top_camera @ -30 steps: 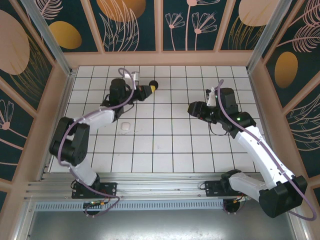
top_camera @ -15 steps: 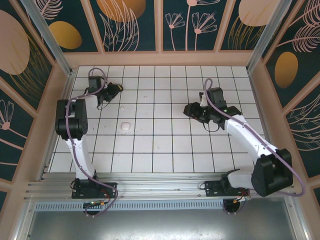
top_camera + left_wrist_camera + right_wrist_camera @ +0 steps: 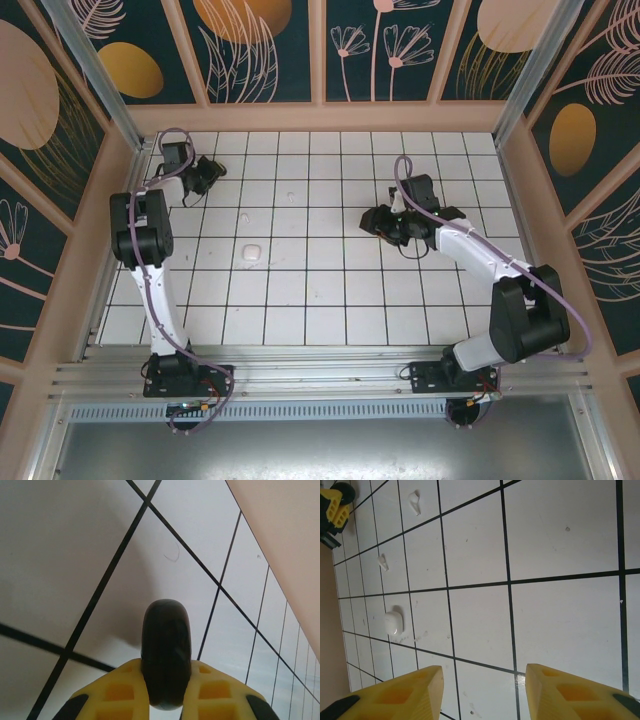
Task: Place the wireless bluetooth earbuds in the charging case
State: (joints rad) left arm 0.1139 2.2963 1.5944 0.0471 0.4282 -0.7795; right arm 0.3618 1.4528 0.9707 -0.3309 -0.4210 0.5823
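My left gripper [image 3: 208, 172] is at the far back left of the tiled floor, shut on a black round puck [image 3: 166, 640] that stands edge-on between its yellow fingers [image 3: 125, 680]. The same gripper [image 3: 335, 505] appears at the top left corner of the right wrist view. Two tiny pale comma-shaped earbuds lie apart on the tiles, one [image 3: 290, 195] [image 3: 414, 500] further back than the other [image 3: 243, 214] [image 3: 382, 561]. A small white rounded charging case [image 3: 252, 252] [image 3: 393, 622] lies shut nearer the front. My right gripper [image 3: 373, 220] [image 3: 484, 672] hovers right of centre, open, with bare tile between its fingers.
Tan walls close the floor on the left [image 3: 120, 200], back [image 3: 320, 118] and right [image 3: 515, 200]. The left gripper is close to the back left corner. Open tiles [image 3: 320, 290] stretch between the case and the right arm.
The left arm has swung from the middle back to the far back left corner, still holding the puck. The right gripper has drifted a little left and its arm has folded back.
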